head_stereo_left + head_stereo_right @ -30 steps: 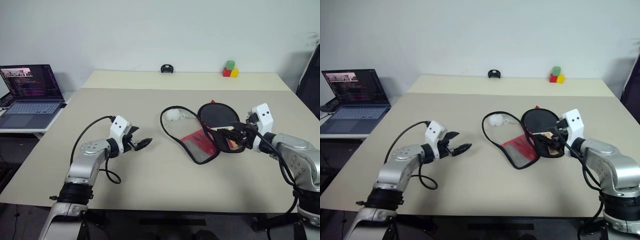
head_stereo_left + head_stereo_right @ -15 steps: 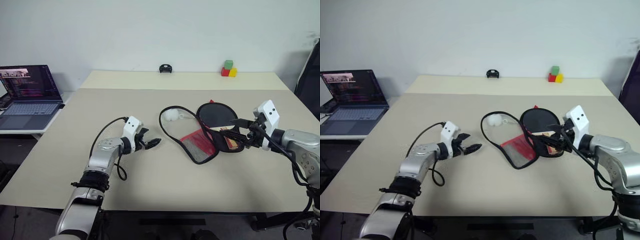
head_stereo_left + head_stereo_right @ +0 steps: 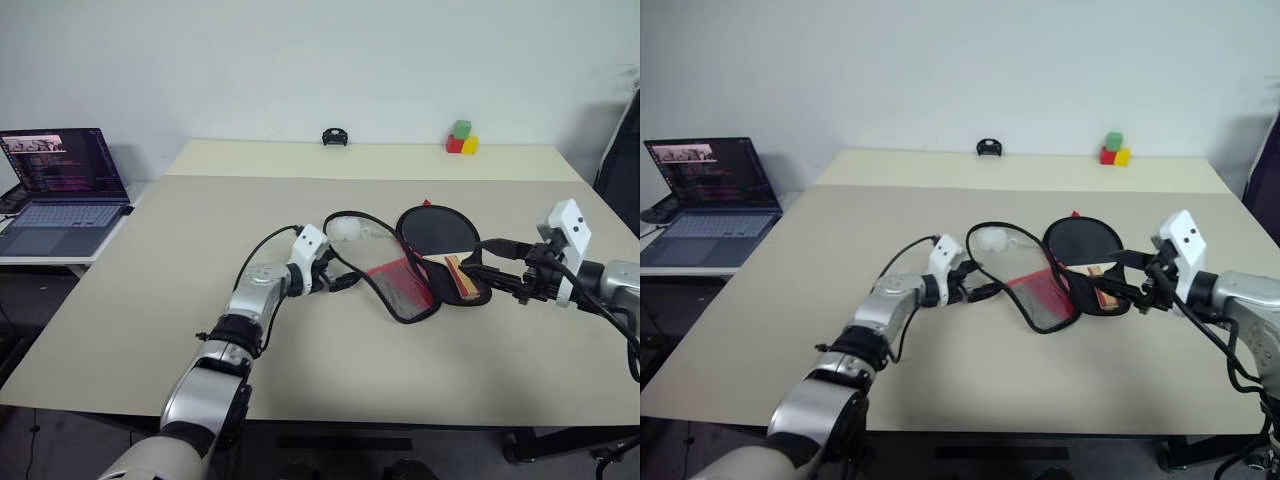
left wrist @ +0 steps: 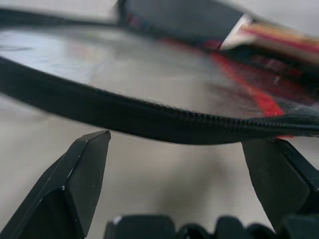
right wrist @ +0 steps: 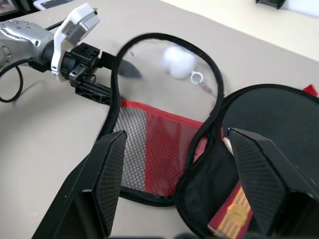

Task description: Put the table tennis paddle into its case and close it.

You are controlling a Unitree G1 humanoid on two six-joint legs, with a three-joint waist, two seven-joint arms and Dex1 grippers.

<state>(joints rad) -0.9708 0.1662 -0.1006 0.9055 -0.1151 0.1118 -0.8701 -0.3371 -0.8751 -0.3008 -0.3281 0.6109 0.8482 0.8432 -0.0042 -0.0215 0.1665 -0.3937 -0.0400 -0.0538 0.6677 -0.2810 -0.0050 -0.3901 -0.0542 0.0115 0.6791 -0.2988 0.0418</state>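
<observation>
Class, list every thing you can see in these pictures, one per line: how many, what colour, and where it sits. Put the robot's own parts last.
table: two, beige, pushed together.
case: one, black with red mesh end, unzipped and lying open at mid-table.
table tennis paddle: one, tan and red handle showing, lying in the case's right half.
white ball: one, inside the loop of the open flap's rim.
toy blocks: three, green on red and yellow, far edge.
small black object: one, far edge, centre.
laptop: one, dark, open on a side table at the left.
left hand: black fingers open, at the case's zip edge.
right hand: black fingers open, beside the paddle handle.
</observation>
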